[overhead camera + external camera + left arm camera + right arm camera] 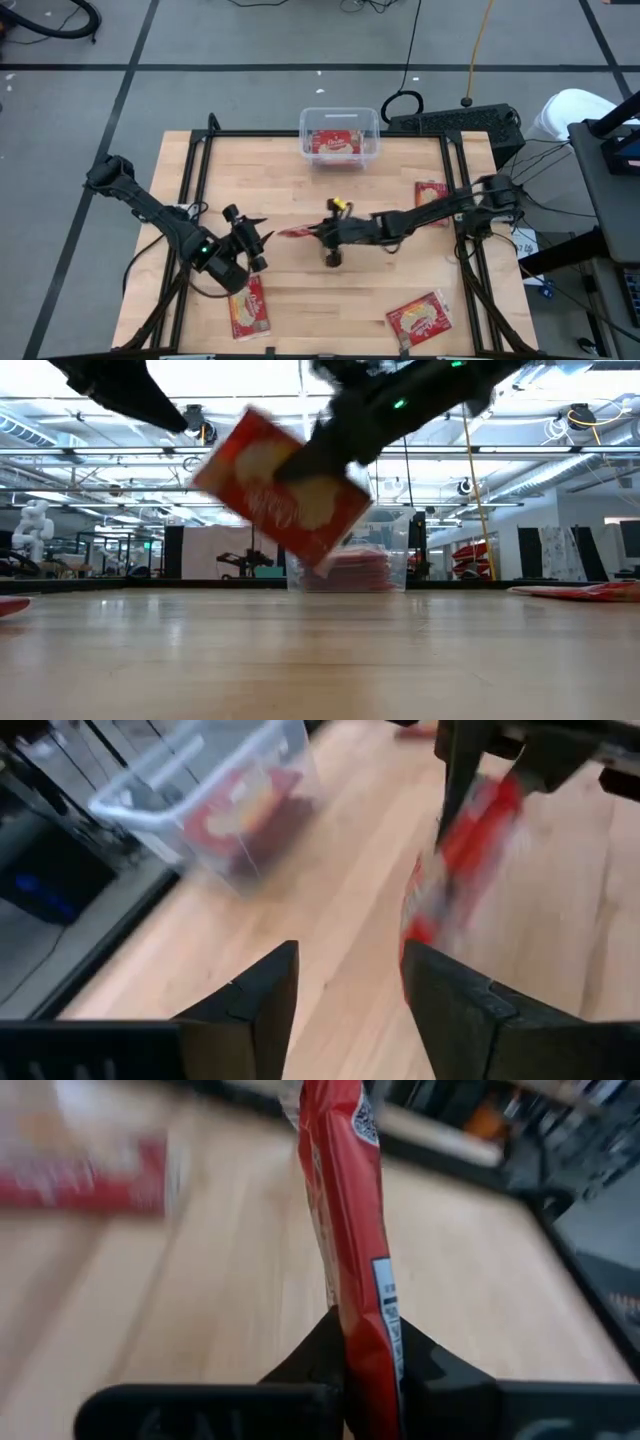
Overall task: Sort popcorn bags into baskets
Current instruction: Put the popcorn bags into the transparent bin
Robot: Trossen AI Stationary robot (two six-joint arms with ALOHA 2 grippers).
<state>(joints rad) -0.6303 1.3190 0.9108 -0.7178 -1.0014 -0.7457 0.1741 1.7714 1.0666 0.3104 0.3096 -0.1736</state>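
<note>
My right gripper (318, 233) hovers over the table's middle, shut on a red and yellow popcorn bag (285, 485), which is lifted and tilted. The same bag (345, 1200) shows edge-on in the right wrist view. My left gripper (255, 240) is open, just left of that bag and touching nothing; its fingers (250, 1000) point toward the bag (455, 870). The clear plastic tub (340, 137) stands at the far edge with a bag (337, 143) lying flat inside. Three more bags lie flat on the table: right (432, 192), near right (420, 318), near left (250, 305). My right gripper pinches the popcorn bag between its two fingers at one end (372, 1335), with the bag's flat faces against the fingers (425, 1360). It comes from the table's right, roughly level. The bag is lifted clear of the table and sticks out tilted beyond the fingertips (320, 460).
A black metal frame (330, 133) runs along the table's far edge and sides. Cables and a black unit (455, 122) lie beyond the far right corner. Bare wood (340, 295) lies between the near bags.
</note>
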